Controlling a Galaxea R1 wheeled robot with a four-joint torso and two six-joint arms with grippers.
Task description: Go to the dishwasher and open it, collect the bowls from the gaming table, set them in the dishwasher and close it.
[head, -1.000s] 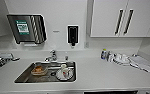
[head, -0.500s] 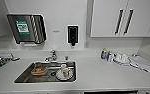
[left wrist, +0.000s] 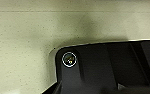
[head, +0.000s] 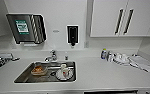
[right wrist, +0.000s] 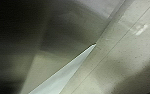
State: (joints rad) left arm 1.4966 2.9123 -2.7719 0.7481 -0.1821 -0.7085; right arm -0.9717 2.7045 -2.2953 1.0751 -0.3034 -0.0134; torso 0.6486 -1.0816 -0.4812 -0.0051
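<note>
With the sink (head: 23, 77) dead ahead, the robot could bump the tabletop (head: 103, 72) edge; either tool's opening cannot be told.

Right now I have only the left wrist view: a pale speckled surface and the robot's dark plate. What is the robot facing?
Observer: The head view shows a white counter with a steel sink set into it.
Operator: Anything in the sink?
Observer: A brownish dish and, apart from it, a white cup.
Operator: And on the wall?
Observer: White cabinet doors with black handles hang above the counter's right part, and a dark soap dispenser is mounted above the sink.
</note>
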